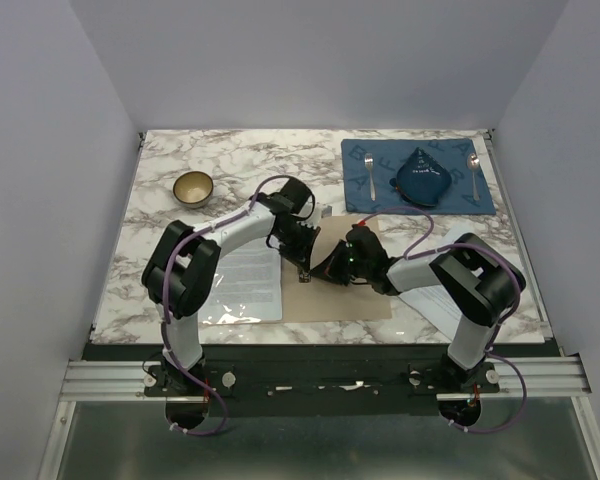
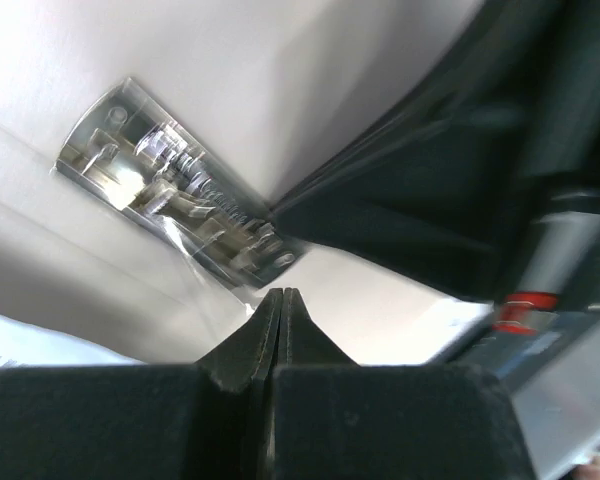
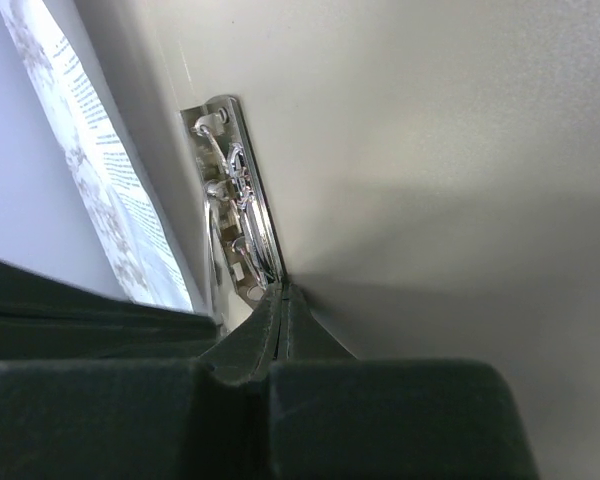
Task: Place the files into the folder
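The tan folder (image 1: 352, 300) lies open at the table's middle, its metal clip (image 2: 180, 195) along the inner spine. Both grippers meet over that spine. My left gripper (image 1: 302, 264) is shut with the clip's thin metal prong between its fingers, and its tips (image 2: 283, 293) are moving just above the folder. My right gripper (image 1: 332, 267) is also shut, its tips (image 3: 285, 288) touching the near end of the clip (image 3: 235, 205). One printed white file (image 1: 245, 285) lies flat left of the folder, and its text shows in the right wrist view (image 3: 130, 205). Another white sheet (image 1: 432, 302) lies partly under the right arm.
A small tan bowl (image 1: 193, 188) stands at the back left. A blue placemat (image 1: 380, 200) at the back right carries a fork (image 1: 370, 172), a spoon (image 1: 473, 165) and a dark blue folded cloth (image 1: 421, 178). The right arm's dark body (image 2: 460, 180) crowds the left wrist view.
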Robot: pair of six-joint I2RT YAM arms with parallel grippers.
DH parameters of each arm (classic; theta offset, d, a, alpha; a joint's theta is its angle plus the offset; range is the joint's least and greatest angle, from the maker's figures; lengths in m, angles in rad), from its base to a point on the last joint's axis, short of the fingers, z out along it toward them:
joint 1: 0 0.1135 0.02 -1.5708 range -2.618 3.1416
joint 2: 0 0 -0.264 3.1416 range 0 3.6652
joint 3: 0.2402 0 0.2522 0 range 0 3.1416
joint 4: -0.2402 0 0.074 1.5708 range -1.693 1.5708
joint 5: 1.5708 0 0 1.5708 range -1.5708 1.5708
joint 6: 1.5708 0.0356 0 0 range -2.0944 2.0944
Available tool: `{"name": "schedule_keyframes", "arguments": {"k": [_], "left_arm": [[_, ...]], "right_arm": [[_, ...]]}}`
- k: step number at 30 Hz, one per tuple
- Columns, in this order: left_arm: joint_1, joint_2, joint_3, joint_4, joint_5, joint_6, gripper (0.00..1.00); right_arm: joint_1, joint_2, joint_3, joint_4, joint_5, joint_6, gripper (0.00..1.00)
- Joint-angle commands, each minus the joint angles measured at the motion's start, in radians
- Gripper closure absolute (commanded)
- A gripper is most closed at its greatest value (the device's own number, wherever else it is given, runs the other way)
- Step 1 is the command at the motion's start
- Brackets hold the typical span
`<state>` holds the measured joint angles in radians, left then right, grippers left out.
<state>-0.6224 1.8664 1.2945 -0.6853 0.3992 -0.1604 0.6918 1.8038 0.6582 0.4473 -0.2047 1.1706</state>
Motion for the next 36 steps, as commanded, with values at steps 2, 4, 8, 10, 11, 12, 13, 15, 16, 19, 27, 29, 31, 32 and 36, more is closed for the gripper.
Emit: {"name": "schedule_keyframes", "arguments": {"k": [2,4,8,10,11,12,13,15,16,19,27,29,31,32,36], "left_arm": [[0.050,-0.047,0.078,0.012,0.177,0.009,1.00],[0.075,-0.062,0.086,-0.008,0.179,0.009,1.00],[0.154,-0.081,0.095,-0.036,0.153,0.033,1.00],[0.182,-0.092,0.094,-0.046,0.124,0.056,1.00],[0.194,-0.095,0.091,-0.048,0.112,0.067,1.00],[0.205,-0.104,0.088,-0.049,0.054,0.081,1.00],[0.207,-0.110,0.074,-0.043,0.018,0.103,1.00],[0.208,-0.130,0.042,-0.020,-0.040,0.122,1.00],[0.208,-0.131,0.016,-0.013,-0.081,0.140,1.00],[0.208,-0.116,-0.035,-0.003,-0.149,0.154,1.00],[0.208,-0.089,-0.141,0.041,-0.264,0.183,1.00],[0.207,-0.085,-0.158,0.055,-0.281,0.186,1.00],[0.207,-0.081,-0.169,0.064,-0.299,0.193,1.00],[0.207,-0.081,-0.172,0.066,-0.306,0.193,1.00],[0.207,-0.075,-0.182,0.073,-0.329,0.196,1.00]], "right_arm": [[0.003,0.103,-0.089,-0.285,0.139,-0.066,1.00],[0.003,0.098,-0.095,-0.286,0.139,-0.065,1.00],[0.002,0.083,-0.098,-0.285,0.146,-0.065,1.00],[0.003,0.066,-0.098,-0.286,0.149,-0.066,1.00],[0.002,0.059,-0.100,-0.288,0.151,-0.068,1.00],[0.002,0.051,-0.098,-0.286,0.152,-0.071,1.00],[0.002,0.030,-0.097,-0.285,0.154,-0.080,1.00],[0.002,0.003,-0.094,-0.272,0.153,-0.095,1.00],[0.002,-0.027,-0.095,-0.241,0.149,-0.121,1.00],[0.002,-0.079,-0.069,-0.214,0.143,-0.176,1.00],[0.003,-0.213,0.009,-0.206,0.090,-0.284,0.99],[0.003,-0.215,0.012,-0.202,0.064,-0.293,1.00],[0.003,-0.215,0.006,-0.162,0.030,-0.296,1.00],[0.003,-0.212,0.000,-0.144,0.012,-0.296,1.00],[0.008,-0.170,0.007,-0.098,-0.062,-0.281,1.00]]}}
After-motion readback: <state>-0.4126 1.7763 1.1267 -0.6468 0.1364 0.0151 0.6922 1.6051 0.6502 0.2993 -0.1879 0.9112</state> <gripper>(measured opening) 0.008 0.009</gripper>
